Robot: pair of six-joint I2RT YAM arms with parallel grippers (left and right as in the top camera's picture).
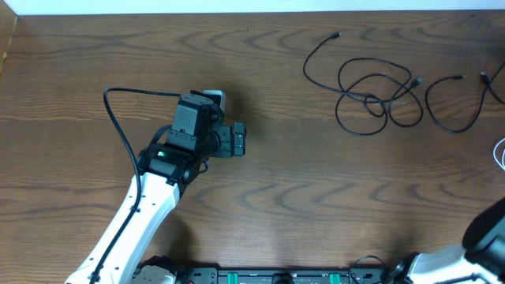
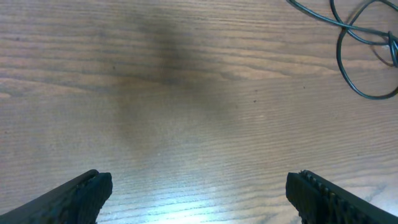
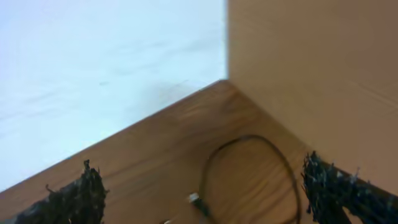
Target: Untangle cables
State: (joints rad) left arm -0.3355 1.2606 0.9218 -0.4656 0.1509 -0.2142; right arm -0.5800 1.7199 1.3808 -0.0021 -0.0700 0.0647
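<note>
Open left end effector [image 2: 199, 185] hangs well apart from cables [image 1: 371, 97]; right end effector [image 3: 205, 179] open.

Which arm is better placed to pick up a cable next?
Probably the right: a cable loop lies ahead of the open right fingers. The left fingers hang over the table, cables only in the view's corner.

Table [image 1: 316, 181]: showing warm brown wood with darker wavy grain.
Cables [image 1: 371, 99]: appearing black, alongside a single white cable [image 1: 500, 154].
Left arm [image 1: 130, 217]: wearing white casing with black joints, a green light [image 1: 162, 154] glowing.
Left gripper [image 2: 199, 199]: showing black, ridged.
</note>
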